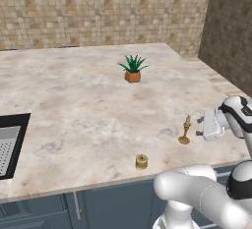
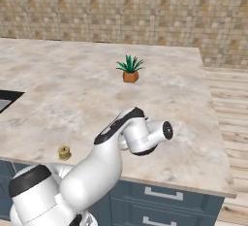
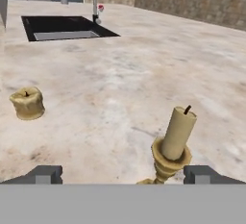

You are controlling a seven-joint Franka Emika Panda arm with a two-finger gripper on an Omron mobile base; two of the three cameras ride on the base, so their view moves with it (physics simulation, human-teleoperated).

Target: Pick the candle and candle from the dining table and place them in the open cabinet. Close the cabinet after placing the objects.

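No legible text, labels, brands, numbers or signs on any surface. Checked: table, both candles, plant pot, wall tiles, arm housing. All blank.

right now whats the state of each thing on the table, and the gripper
candlestick candle: upright on the dining table, between the open fingers, not gripped
ribbed candle: upright on the table, untouched
gripper: open, level with the candlestick candle
potted plant: upright, far side of the table
sink: basin empty, faucet not running
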